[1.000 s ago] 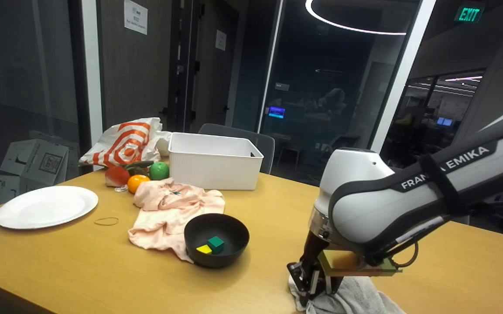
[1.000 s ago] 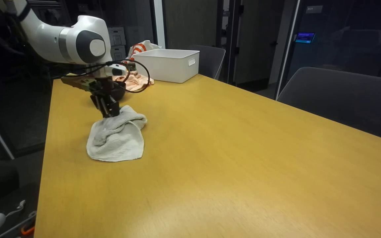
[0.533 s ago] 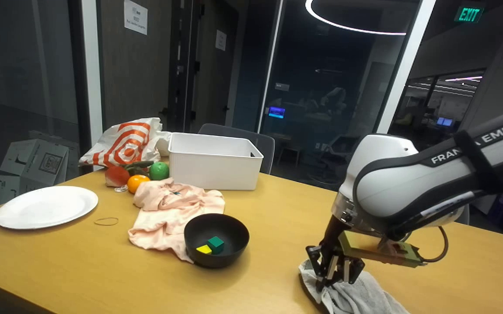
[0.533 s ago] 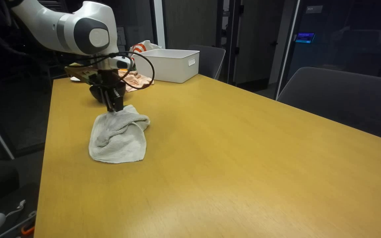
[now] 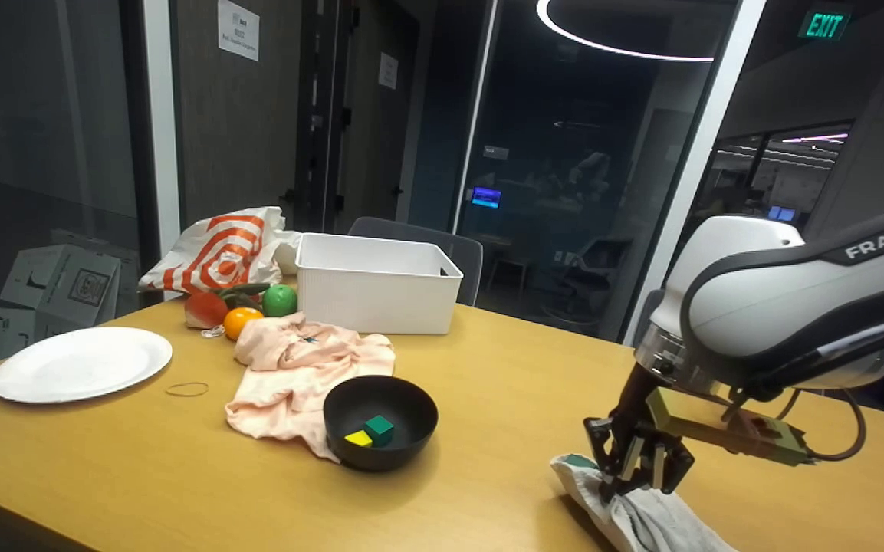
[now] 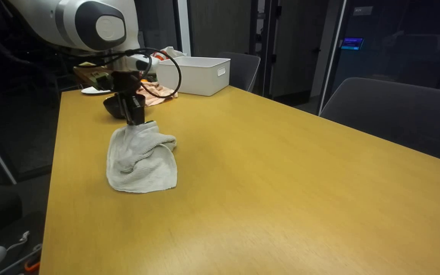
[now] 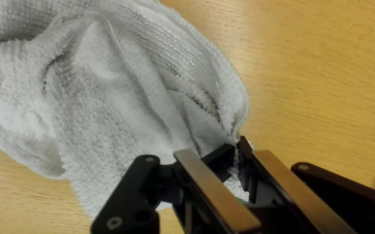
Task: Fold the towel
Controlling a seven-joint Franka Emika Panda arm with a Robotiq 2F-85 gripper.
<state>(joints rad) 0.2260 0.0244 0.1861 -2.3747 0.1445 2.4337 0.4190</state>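
Well, I have the towel [image 6: 143, 160] by a bit of its border: my gripper [image 7: 237, 153] is drawn almost together, a thin fold of cloth pinched between the tips. That border is raised slightly; the rest lies rumpled on the table [image 6: 281, 183], near the long edge my arm [image 5: 802, 314] reaches over. I judge this to be the lift that starts a fold, with nothing squared up yet. The next move calls for bringing the border higher, carrying it across to the opposite side, and lowering it flat; going fast would probably drag the bunched middle along. The table is smooth yellowish wood, so the towel may slide. Toward the short end, a black bowl [image 5: 411, 410] holding a green block [image 5: 379, 431] and a yellow block [image 5: 359, 438] stands just beside a pinkish cloth [image 5: 307, 379]; a white plate [image 5: 81, 366] sits along that end's edge, a white bin [image 5: 376, 303] near the opposite long edge. Around me are dark glass walls [image 5: 587, 176], a grey chair [image 6: 399, 118] past that same long edge, and a lit exit sign [image 5: 823, 25] high up.
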